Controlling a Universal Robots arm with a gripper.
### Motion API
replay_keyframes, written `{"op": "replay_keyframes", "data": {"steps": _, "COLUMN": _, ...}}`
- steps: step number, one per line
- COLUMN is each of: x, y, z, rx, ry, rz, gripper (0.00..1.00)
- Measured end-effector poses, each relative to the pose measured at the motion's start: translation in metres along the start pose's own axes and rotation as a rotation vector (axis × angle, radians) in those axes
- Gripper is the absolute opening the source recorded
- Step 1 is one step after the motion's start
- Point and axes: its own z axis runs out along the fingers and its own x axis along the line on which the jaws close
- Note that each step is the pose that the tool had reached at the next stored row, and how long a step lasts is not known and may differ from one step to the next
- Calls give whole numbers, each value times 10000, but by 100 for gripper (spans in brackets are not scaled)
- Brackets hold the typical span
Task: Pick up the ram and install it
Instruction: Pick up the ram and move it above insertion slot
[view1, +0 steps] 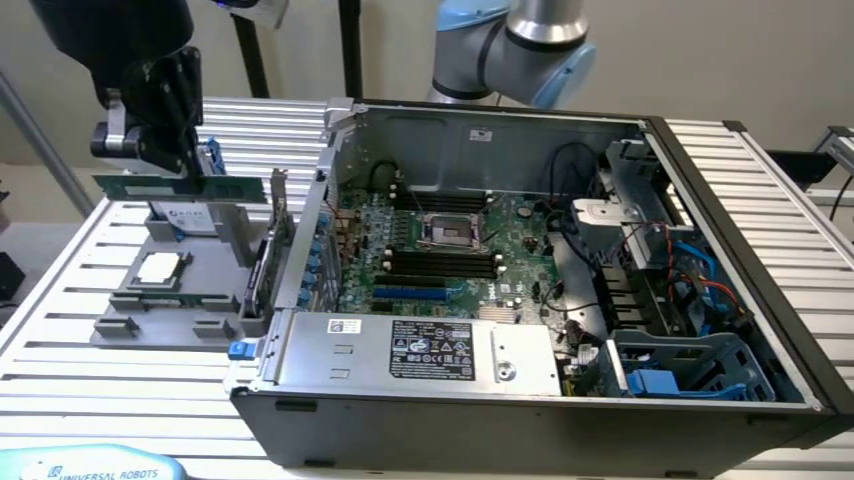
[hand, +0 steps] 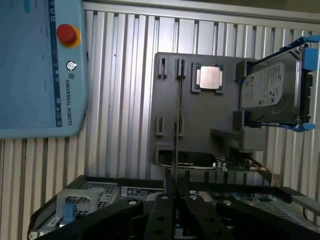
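The ram (view1: 174, 188), one long, thin, flat green circuit-board stick, is clamped by its upper edge between the two black fingers (hand: 162, 210), which stand narrow around it. It hangs level in the air, and from the wrist it shows edge-on as a single thin line. The gripper (view1: 184, 170) is a blocky black metal piece. Directly beneath the fingers lies one matte grey moulded holder (hand: 200, 120) with raised brackets. In it sit one square silver processor chip (hand: 209, 78) and, propped on edge just past the ram, one silver hard drive (hand: 272, 92) in a blue plastic frame. The holder rests on a desk (view1: 80, 380) of ribbed aluminium slats. Beside the fingers, toward the exterior view's right, stands one open dark grey steel computer case (view1: 534, 420). It holds one green motherboard (view1: 514, 235) with long black slots and one boxy silver power supply (view1: 400, 350) bearing a black label. Farthest from the fingers, on the desk, lies one pale blue control pendant (hand: 35, 75) with a single round red button (hand: 66, 34).
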Motion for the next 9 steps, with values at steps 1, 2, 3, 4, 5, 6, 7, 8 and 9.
{"op": "replay_keyframes", "data": {"steps": 1, "x": 0, "y": -40, "z": -16, "rx": -1, "ry": -9, "rz": 0, "gripper": 14}}
{"op": "replay_keyframes", "data": {"steps": 2, "x": -1, "y": -81, "z": -28, "rx": -1, "ry": -20, "rz": 0, "gripper": 14}}
{"op": "replay_keyframes", "data": {"steps": 3, "x": -1, "y": -122, "z": -39, "rx": 0, "ry": -29, "rz": -1, "gripper": 14}}
{"op": "replay_keyframes", "data": {"steps": 4, "x": -1, "y": -164, "z": -47, "rx": 0, "ry": -38, "rz": -3, "gripper": 14}}
{"op": "replay_keyframes", "data": {"steps": 5, "x": -1, "y": -206, "z": -53, "rx": -1, "ry": -45, "rz": -3, "gripper": 14}}
{"op": "replay_keyframes", "data": {"steps": 6, "x": -2, "y": -247, "z": -57, "rx": -2, "ry": -52, "rz": -1, "gripper": 14}}
{"op": "replay_keyframes", "data": {"steps": 7, "x": -2, "y": -289, "z": -61, "rx": -4, "ry": -59, "rz": -1, "gripper": 14}}
{"op": "replay_keyframes", "data": {"steps": 8, "x": -2, "y": -334, "z": -64, "rx": -8, "ry": -65, "rz": -2, "gripper": 14}}
{"op": "replay_keyframes", "data": {"steps": 9, "x": -2, "y": -376, "z": -67, "rx": -13, "ry": -70, "rz": -3, "gripper": 14}}
